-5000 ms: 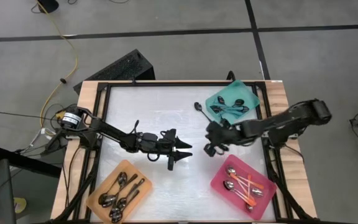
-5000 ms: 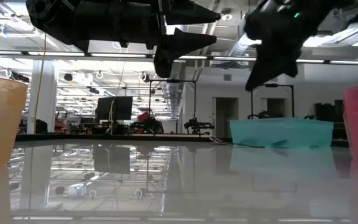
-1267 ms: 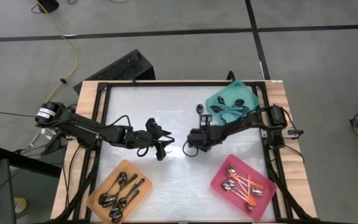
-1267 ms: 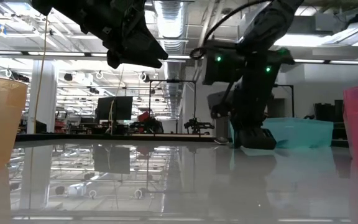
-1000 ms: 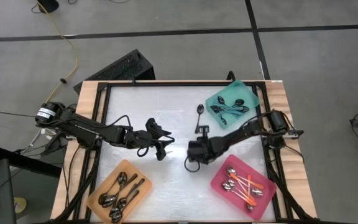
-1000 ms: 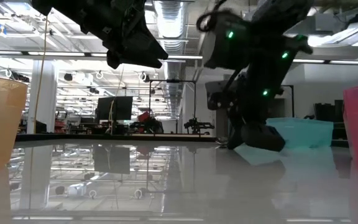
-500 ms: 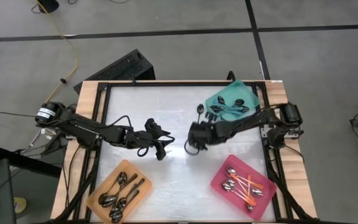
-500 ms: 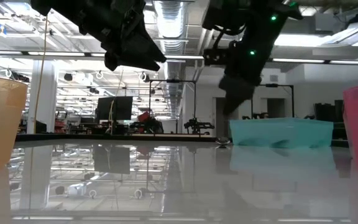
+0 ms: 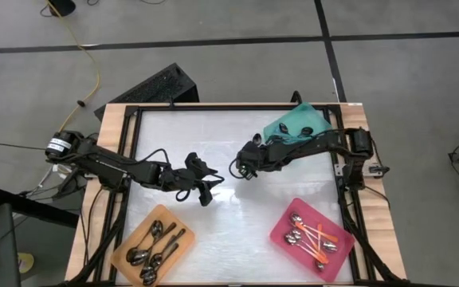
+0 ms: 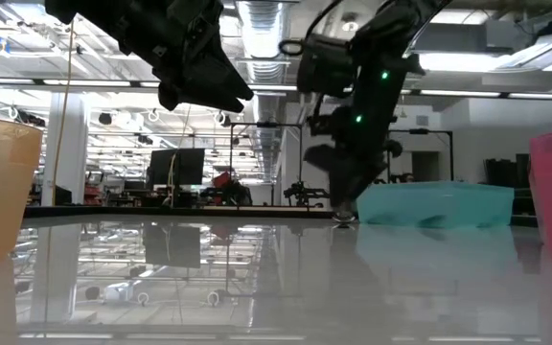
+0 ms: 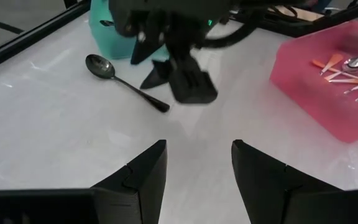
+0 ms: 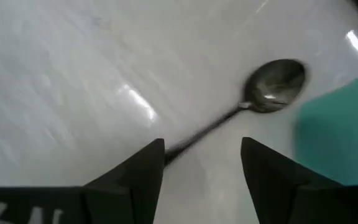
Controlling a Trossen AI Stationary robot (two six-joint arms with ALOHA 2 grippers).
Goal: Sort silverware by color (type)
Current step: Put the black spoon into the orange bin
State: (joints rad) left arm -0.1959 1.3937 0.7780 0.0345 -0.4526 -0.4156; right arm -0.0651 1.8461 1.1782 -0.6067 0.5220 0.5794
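Loose spoon [image 12: 272,84], lying between right hand's [image 12: 202,165] parted fingers.

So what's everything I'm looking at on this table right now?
Table: one, white top in a black frame with wooden edges.
Teal tray: one, far right corner, holding dark-handled spoons; count unclear.
Pink tray: one, near right, holding spoons with orange handles.
Orange tray: one, near left, holding several dark spoons.
Loose spoon: one, dark handle, lying on the table beside the teal tray.
Left gripper: one, dark, open, empty, hanging over the table's middle.
Right gripper: one, dark, open, straddling the loose spoon's handle, not closed on it.
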